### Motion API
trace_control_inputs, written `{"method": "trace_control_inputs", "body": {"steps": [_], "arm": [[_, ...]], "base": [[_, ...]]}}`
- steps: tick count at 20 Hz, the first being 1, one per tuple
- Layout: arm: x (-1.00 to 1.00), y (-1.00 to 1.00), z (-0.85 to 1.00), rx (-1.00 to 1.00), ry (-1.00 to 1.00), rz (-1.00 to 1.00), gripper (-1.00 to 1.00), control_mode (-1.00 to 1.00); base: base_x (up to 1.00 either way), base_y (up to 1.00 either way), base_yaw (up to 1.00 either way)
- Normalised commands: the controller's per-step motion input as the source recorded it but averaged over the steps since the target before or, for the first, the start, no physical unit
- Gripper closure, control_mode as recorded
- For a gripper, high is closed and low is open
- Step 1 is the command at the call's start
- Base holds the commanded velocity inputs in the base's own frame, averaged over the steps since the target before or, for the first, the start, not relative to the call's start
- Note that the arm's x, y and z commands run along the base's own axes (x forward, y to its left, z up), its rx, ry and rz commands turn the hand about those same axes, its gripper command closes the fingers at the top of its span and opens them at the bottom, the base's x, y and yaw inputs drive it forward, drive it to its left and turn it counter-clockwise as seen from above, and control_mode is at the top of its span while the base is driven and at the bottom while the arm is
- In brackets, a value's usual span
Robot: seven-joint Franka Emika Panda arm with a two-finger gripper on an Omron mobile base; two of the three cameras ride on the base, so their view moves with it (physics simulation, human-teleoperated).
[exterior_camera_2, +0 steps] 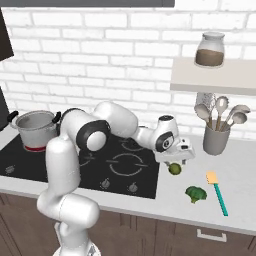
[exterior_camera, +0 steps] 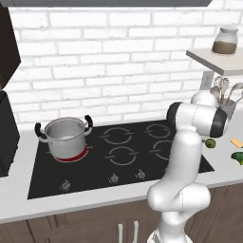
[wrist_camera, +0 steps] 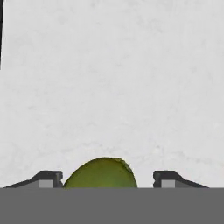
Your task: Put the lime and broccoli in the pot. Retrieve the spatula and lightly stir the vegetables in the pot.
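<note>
- While the claw [exterior_camera_2: 174,164] straddled the small round yellow-green lime [exterior_camera_2: 174,169] on the counter, jaws apart, no grip was confirmed.
- Beside it lay the dark green lumpy broccoli floret [exterior_camera_2: 195,194].
- Well away stood the shiny steel pot [exterior_camera_2: 35,127], seemingly unfilled; every step remained.

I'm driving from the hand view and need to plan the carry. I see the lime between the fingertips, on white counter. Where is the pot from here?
Observer: The pot stands at the left end of the cooktop; the hand is off its right edge.
Operator: And the broccoli?
Observer: The broccoli lies on the counter right of the lime, nearer the front edge.
Operator: The spatula?
Observer: The spatula lies flat just right of the broccoli, not in the utensil cup.
</note>
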Motion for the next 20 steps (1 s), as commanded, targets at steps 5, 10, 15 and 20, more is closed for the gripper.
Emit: {"method": "trace_control_inputs", "body": {"steps": [5,10,15,20], "arm": [[-0.63,0.23,-0.3,0.0,0.03,-0.06,1.0,-1.0],[-0.95,0.12,-0.07,0.0,-0.02,-0.1,1.0,-1.0],[-0.7,0.63,0.96,-0.03,-0.13,-0.01,1.0,-1.0],[-0.25,1.0,0.92,-0.07,-0.16,0.08,1.0,-1.0]], "base": [[0.0,0.0,0.0],[0.0,0.0,0.0],[0.0,0.0,0.0],[0.0,0.0,0.0]]}}
